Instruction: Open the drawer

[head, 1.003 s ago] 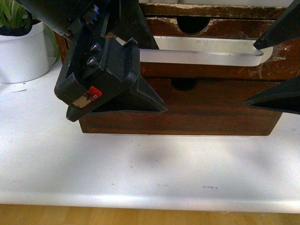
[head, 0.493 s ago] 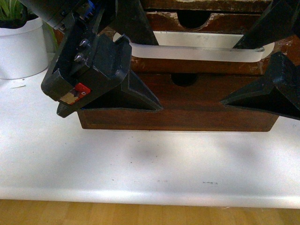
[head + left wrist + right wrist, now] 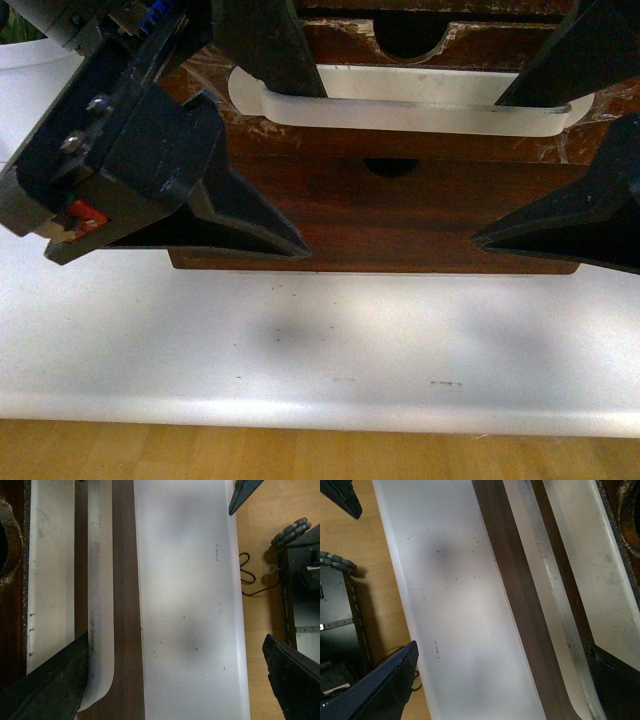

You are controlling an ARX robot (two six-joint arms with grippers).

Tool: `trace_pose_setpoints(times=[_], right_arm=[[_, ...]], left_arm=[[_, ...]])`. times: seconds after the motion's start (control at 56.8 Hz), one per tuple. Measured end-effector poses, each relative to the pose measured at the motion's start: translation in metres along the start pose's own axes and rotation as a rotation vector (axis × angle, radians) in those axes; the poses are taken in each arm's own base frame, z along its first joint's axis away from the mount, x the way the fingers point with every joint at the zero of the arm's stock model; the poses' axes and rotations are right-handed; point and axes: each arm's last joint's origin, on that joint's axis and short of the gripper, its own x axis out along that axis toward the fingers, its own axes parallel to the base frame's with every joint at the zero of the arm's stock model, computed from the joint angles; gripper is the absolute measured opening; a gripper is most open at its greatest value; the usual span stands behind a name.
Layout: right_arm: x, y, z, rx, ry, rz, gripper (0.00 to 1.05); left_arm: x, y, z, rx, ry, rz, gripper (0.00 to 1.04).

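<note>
White bench: bare in the foreground.
Left hand and right hand: both were spread wide, gripping nothing. Each lower finger lay in front of the plain lower front. Each upper finger reached the white handle, one near either end.
Drawer: sat at the back of the bench, directly above the plain front, with the handle taped across it.
</note>
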Motion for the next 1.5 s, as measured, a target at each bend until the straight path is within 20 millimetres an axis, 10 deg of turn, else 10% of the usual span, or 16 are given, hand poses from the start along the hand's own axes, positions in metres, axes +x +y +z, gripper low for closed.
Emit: trace_pose_setpoints(times=[0.827,1.496], right_arm=[[-0.012,0.031,0.005,-0.039,-0.023,0.083,0.96],[-0.056,0.019,0.008,0.012,-0.211,-0.233,0.96]], left_arm=[[-0.022,-0.036,0.003,0.107,0.027,-0.115,0.99],[-0.056,-0.011,-0.001,-0.127,-0.246,0.201,0.98]])
